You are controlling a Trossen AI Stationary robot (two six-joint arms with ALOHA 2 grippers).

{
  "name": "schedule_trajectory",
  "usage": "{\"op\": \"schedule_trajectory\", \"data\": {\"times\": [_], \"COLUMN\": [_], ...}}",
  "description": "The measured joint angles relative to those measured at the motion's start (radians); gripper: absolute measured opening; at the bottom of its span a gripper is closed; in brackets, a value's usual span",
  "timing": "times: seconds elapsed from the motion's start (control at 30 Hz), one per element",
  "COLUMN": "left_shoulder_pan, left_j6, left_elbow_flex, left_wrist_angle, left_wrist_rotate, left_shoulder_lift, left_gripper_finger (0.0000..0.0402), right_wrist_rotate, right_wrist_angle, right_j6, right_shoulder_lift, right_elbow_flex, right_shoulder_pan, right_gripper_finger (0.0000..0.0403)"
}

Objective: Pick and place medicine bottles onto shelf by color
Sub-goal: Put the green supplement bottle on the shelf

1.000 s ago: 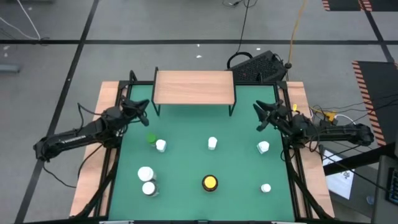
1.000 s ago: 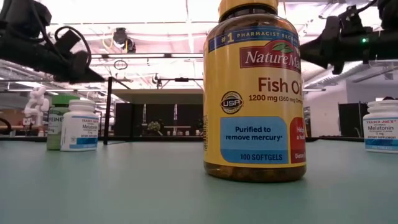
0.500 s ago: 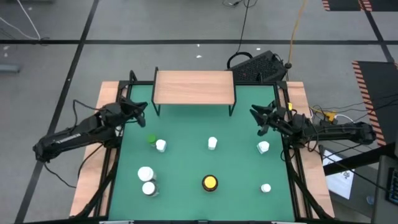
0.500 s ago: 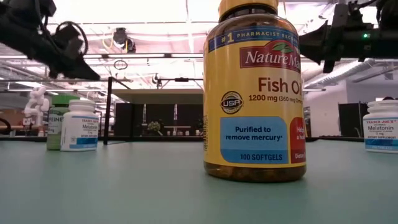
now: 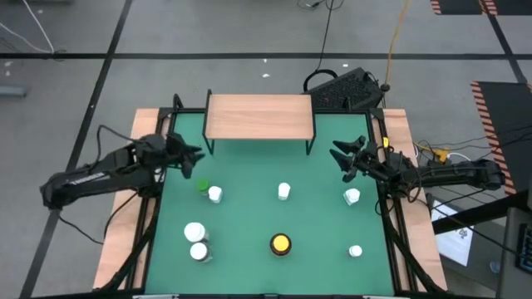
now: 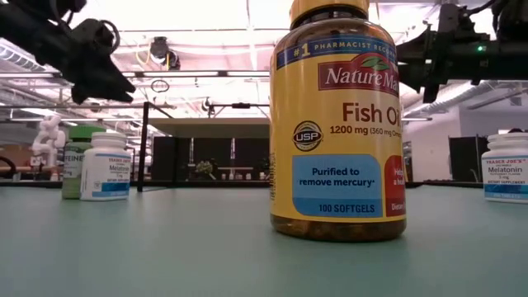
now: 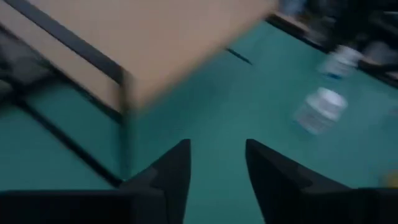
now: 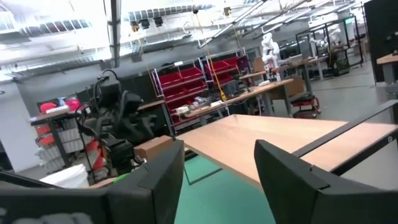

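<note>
The light-wood shelf (image 5: 258,115) stands on black legs at the far middle of the green mat. The bottles stand upright on the mat: a green-capped one (image 5: 202,185) beside a white one (image 5: 215,194), white ones at the middle (image 5: 284,192), right (image 5: 352,197), near left (image 5: 194,232) (image 5: 199,251) and near right (image 5: 356,251), and the amber yellow-capped one (image 5: 281,244) (image 6: 338,124). My left gripper (image 5: 194,161) hangs open and empty above the mat left of the shelf's front. My right gripper (image 5: 339,155) hangs open and empty right of the shelf's front, above the mat.
Light-wood side strips (image 5: 137,149) and black frame rails (image 5: 384,166) border the mat on both sides. A black keyboard-like device (image 5: 349,90) lies behind the shelf's right end. The left wrist view shows the shelf (image 7: 143,43) and a white bottle (image 7: 320,111) ahead.
My right gripper has moved a little toward the table's left, nearer the shelf's right front leg. My left gripper has shifted slightly toward the table's near side. Both have opened wider. No bottle has moved.
</note>
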Motion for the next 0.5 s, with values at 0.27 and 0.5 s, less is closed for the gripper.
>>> {"op": "schedule_trajectory", "data": {"times": [0.27, 0.5], "left_shoulder_pan": [-0.126, -0.215], "left_j6": [-0.11, -0.191], "left_elbow_flex": [0.14, 0.26], "left_wrist_angle": [-0.211, -0.407], "left_wrist_rotate": [0.106, 0.044], "left_shoulder_lift": [0.156, 0.255], "left_gripper_finger": [0.0164, 0.0165], "right_wrist_rotate": [-0.001, -0.001], "right_wrist_angle": [0.005, 0.005], "right_j6": [0.022, 0.002], "right_shoulder_lift": [0.007, 0.015], "right_elbow_flex": [0.0, 0.0], "right_shoulder_pan": [0.0, 0.0], "right_gripper_finger": [0.0199, 0.0199]}}
